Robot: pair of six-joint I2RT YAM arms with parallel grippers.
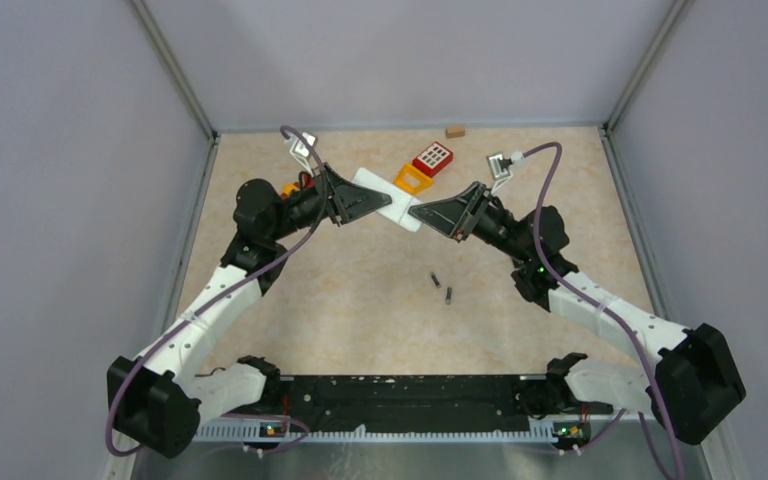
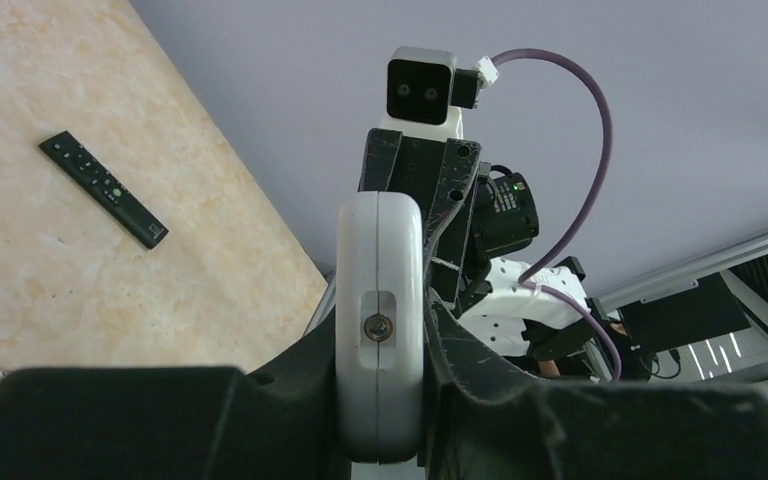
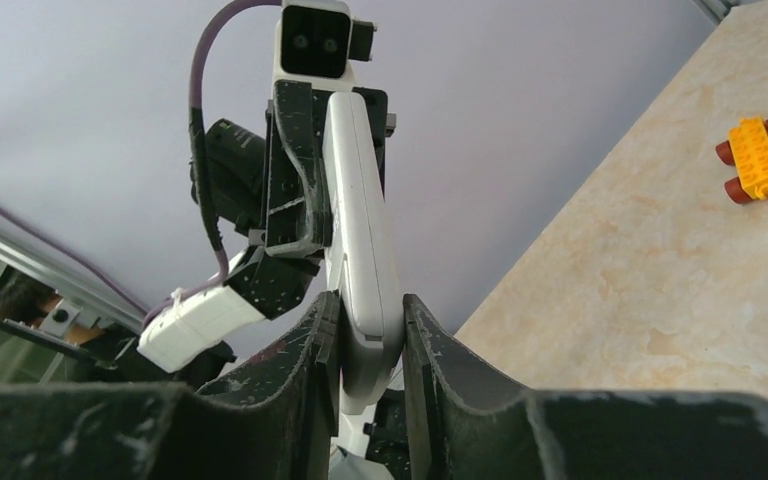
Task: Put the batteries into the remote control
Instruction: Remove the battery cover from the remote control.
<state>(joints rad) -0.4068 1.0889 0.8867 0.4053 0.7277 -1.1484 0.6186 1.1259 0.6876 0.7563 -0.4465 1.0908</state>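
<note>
A white remote control (image 1: 388, 200) hangs in the air over the far middle of the table, held at both ends. My left gripper (image 1: 358, 202) is shut on its left end, and in the left wrist view the remote control (image 2: 380, 250) fills the gap between the fingers of the left gripper (image 2: 385, 320). My right gripper (image 1: 423, 213) is shut on the other end; the right wrist view shows both pads of the right gripper (image 3: 370, 305) pressed on the remote control (image 3: 355, 180). Two small dark batteries (image 1: 435, 279) (image 1: 449, 295) lie on the table nearer the bases.
A red toy keypad (image 1: 432, 158) and an orange piece (image 1: 412, 180) lie just behind the held remote. A small wooden block (image 1: 455, 131) sits at the back wall. A yellow toy brick on wheels (image 3: 757, 158) and a black slim remote (image 2: 103, 188) lie on the table.
</note>
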